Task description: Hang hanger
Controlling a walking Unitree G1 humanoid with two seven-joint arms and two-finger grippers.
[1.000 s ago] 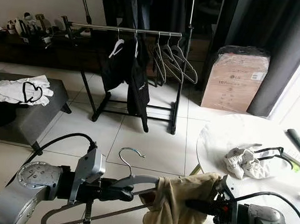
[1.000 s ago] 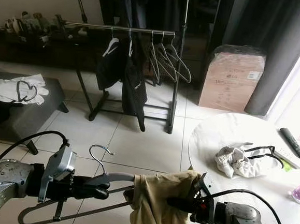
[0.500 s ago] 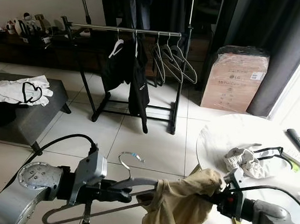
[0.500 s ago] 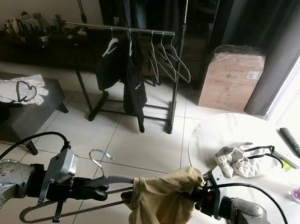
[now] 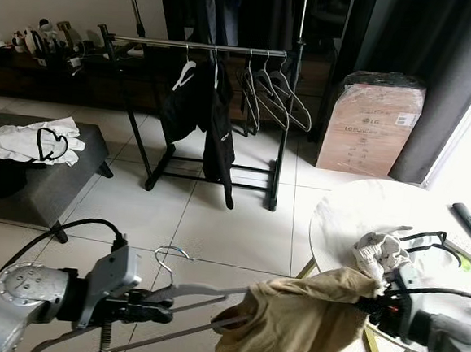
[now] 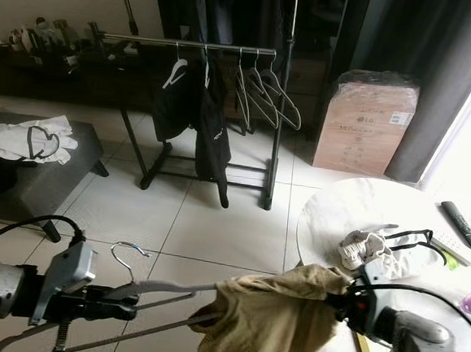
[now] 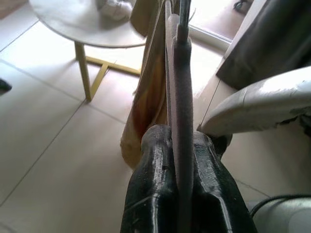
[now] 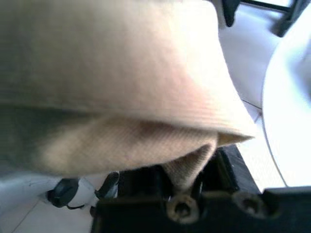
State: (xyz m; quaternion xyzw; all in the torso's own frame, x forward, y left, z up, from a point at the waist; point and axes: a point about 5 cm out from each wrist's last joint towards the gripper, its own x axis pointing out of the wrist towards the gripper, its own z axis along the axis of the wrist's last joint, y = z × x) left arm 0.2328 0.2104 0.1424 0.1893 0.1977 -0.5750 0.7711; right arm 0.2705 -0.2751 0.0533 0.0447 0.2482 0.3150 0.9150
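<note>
Left eye view: we hold a grey hanger (image 5: pixel 198 289) low over the tiled floor, well short of the clothes rail (image 5: pixel 197 46) across the room. Our left gripper (image 5: pixel 153 306) clamps its near shoulder; a tan garment (image 5: pixel 301 324) is draped over the far end, where our right gripper (image 5: pixel 382 306) pinches the cloth beside the round white worktop (image 5: pixel 363 210).

Right eye view: the same scene — the rail already carries dark clothes (image 6: pixel 198 116) and bare hangers (image 6: pixel 262 92), with free bar between them.

Left wrist view: the jaws are closed on the hanger's grey bar, tan cloth hanging beyond.

Right wrist view: the jaws grip a fold of the tan fabric.

We judge the garment only partly seated on the hanger; carrying it over and hooking it on the rail is not yet done.
</note>
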